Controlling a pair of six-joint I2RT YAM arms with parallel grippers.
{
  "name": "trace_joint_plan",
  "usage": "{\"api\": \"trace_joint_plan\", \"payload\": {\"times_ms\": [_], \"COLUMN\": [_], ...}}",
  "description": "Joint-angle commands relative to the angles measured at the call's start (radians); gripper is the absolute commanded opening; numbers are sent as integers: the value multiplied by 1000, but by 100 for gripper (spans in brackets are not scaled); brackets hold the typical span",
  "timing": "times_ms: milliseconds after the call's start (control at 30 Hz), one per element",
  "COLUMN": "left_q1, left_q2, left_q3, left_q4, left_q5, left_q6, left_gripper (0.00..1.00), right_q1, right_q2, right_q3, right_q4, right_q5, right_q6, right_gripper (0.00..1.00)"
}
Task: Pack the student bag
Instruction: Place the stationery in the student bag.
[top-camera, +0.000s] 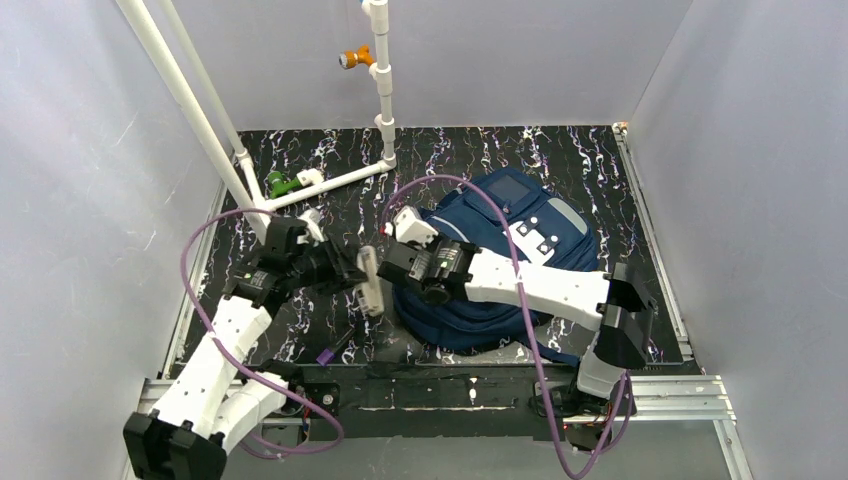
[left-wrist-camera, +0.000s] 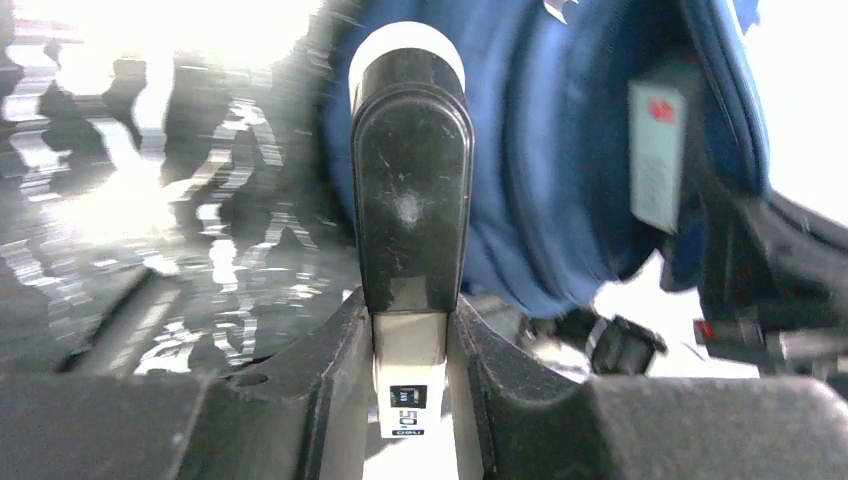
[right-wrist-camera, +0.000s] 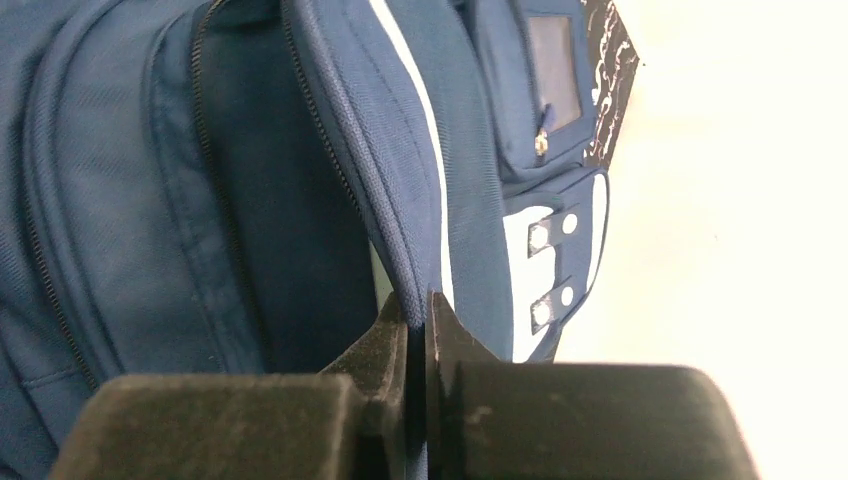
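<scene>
Now the right claw (right-wrist-camera: 418, 310) pinches an open edge of the student bag (top-camera: 470, 328), lying centre-right on the tabletop (top-camera: 600, 160); the left claw (left-wrist-camera: 410, 335) grips a black-and-white object (left-wrist-camera: 410, 190).

We can read just one mark; a small black label (left-wrist-camera: 408, 398) on the white lower part of the long black-and-white plastic object (left-wrist-camera: 410, 190) seems to bear "50"; the tiny print beneath it is too small for us; the red mark on the pale grey rectangular block (left-wrist-camera: 656, 160) is blurred.
</scene>
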Motion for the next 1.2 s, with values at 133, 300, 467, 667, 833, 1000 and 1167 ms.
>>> {"api": "trace_joint_plan", "payload": {"times_ms": [133,300,467,667,833,1000,1167], "left_q1": [-308,-363,-398,-428,-431,-438,-446], "left_q2": [119,280,408,498,493,557,570], "left_q3": [25,82,169,230,223,222,213], "left_q4": [580,685,683,683,691,861,865], "left_q5": [209,209,163,122,-48,41,-68], "left_q6": [-216,-305,-369,-443,-482,-596,-577], "left_gripper": [0,0,0,0,0,0,0], "right_q1": [-136,-219,-241,-253,-254,-255,-255], "right_q2": [-247,-390,-432,-426,-427,-414,-416], "right_q3": [35,-54,-72,-53,-48,-29,-32], "right_q4": [176,301,320,325,338,326,347], "right_q5": [-151,-357,-403,-432,-454,-456,-479], "right_q6": [-119,-99,-93,-90,-83,-83,-75], "right_gripper": [1,1,1,1,1,1,1]}}
